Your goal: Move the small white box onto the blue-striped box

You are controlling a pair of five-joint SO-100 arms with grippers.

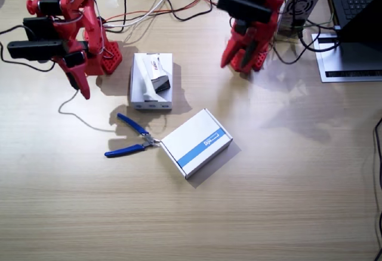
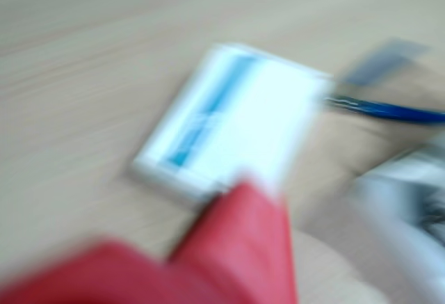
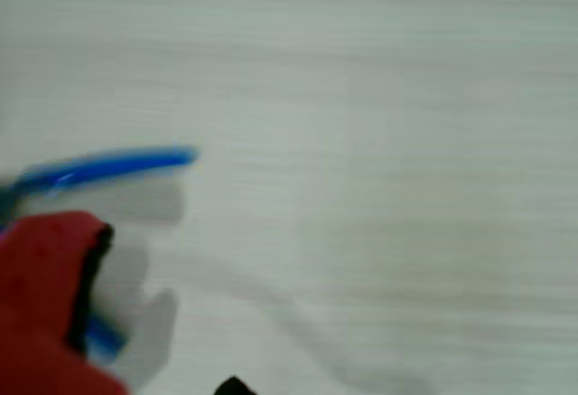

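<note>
Small white box [image 1: 156,73] lying atop a plain white flat box [image 1: 151,97], toward the far-left part of the tabletop [image 1: 286,201], dark side turned toward the near edge, red mark on top. Blue-striped box [image 1: 196,142] resting near the middle of the tabletop, turned at an angle, blue stripe along its near-right edge, well apart from the small white box. Blue-handled pliers [image 1: 132,138] just left of it, jaws touching or nearly touching its left corner.

Right arm [image 1: 62,25] folded up near the far-left corner, right gripper [image 1: 79,85] pointing down over bare wood beside the plain flat box, holding nothing; fingers apparently together, though too small to be sure. Left arm [image 1: 256,16] hunched near the far edge, left gripper [image 1: 240,63] raised well above the tabletop, empty; finger state hard to tell.

Blurred in a wrist view: blue-striped box [image 2: 233,120] ahead of a red finger [image 2: 240,238], a blue pliers handle [image 2: 386,109] at its right. Also blurred in a wrist view: a red finger [image 3: 45,296] at the lower left, a blue handle [image 3: 108,167] beyond it.

Cables [image 1: 155,4], a laptop [image 1: 352,4] and a grey device [image 1: 301,1] along the far edge.
</note>
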